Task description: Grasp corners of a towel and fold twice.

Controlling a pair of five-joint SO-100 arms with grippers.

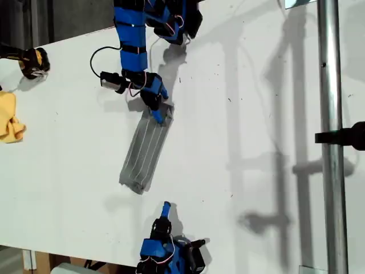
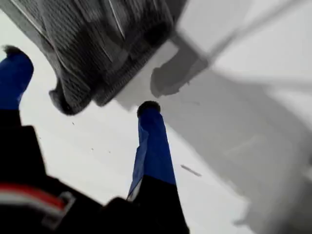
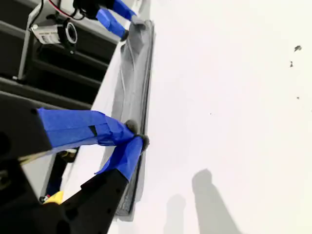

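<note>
While lying folded on the white table [image 1: 256, 142], towel [image 1: 145, 151]: stretching as a narrow, layered grey strip, running diagonally from the far side toward the near edge, about mid-table but toward the exterior view's left.
Corners: hiding within the stacked layers; not telling apart.
My first gripper [image 1: 158, 111]: hovering at the far end of the strip, jaws spreading wide, clamping nothing; cloth end sitting just beyond the blue fingertips [image 2: 148, 108] in the first wrist view.
My second gripper [image 1: 166, 206]: waiting near the table's near edge, just clear of the strip's near end, tips pressing together, apparently gripping nothing; looking along the strip in the second wrist view.
Yellow cloth [image 1: 10, 120]: lying well apart, at the exterior view's left edge.
Stage, judging: strip still needing work, first gripper moving in on its far end.
Risks: an open finger snagging the top layer while moving in, peeling the fold open; dragging the thin strip askew; the near layers, looking loosely stacked, sliding apart.
</note>
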